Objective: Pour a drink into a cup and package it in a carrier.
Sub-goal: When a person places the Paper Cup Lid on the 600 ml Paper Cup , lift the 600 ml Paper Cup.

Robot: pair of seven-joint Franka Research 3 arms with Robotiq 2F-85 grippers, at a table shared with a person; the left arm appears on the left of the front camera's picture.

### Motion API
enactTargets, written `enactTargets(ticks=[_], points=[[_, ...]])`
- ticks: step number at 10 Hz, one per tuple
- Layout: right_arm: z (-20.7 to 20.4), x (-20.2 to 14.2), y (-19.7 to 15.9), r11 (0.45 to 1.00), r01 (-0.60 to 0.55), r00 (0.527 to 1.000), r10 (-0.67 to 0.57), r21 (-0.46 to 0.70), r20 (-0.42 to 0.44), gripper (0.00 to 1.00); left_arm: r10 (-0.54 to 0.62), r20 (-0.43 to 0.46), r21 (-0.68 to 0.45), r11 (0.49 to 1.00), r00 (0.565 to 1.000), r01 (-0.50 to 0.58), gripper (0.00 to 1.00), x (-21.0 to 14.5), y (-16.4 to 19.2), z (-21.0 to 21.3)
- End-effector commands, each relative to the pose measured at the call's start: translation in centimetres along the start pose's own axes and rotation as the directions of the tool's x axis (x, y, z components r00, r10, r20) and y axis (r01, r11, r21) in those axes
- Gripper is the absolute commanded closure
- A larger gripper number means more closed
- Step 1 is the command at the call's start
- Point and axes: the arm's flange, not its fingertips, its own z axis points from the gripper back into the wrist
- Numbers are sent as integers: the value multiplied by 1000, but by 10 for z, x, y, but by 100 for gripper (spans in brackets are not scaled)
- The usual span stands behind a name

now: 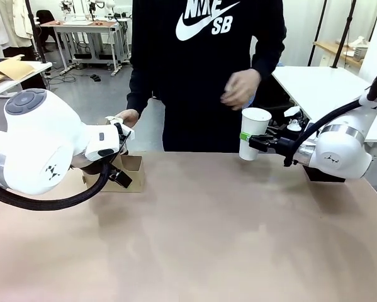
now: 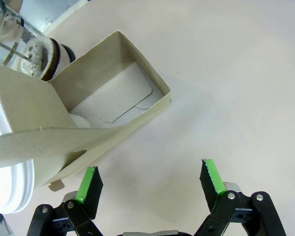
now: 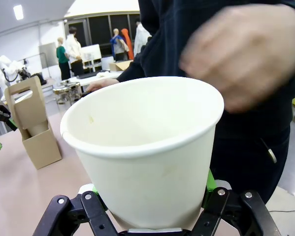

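A white paper cup (image 1: pixel 254 132) hangs upright above the table's far right side, with my right gripper (image 1: pixel 251 140) shut on its lower wall. In the right wrist view the cup (image 3: pixel 147 142) looks empty, and the person's hand (image 3: pixel 241 54) hovers blurred just above it. The brown cardboard carrier (image 1: pixel 133 173) stands at the far left. My left gripper (image 2: pixel 151 177) is open right beside the carrier (image 2: pixel 113 98), with nothing between its fingers. The drink (image 2: pixel 36 51), brown and foamy in a glass jug, stands behind the carrier. The person's other hand (image 1: pixel 126 117) is close to it.
A white round thing (image 2: pixel 9 187) sits at the carrier's side under its handle. A black box (image 1: pixel 323 174) lies behind my right arm. A white table (image 1: pixel 320 85) stands beyond the far right edge. The tan tabletop (image 1: pixel 207 239) stretches bare across the middle and front.
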Motion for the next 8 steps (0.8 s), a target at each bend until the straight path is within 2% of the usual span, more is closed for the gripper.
enactTargets(ticks=[1,8], points=[[-1,4,3,1000,0,1000,0,-6,-2,20,0,1,-1,1000,1000,0,0,0,0,0],[-1,4,3,1000,0,1000,0,-6,-2,20,0,1,-1,1000,1000,0,0,0,0,0]])
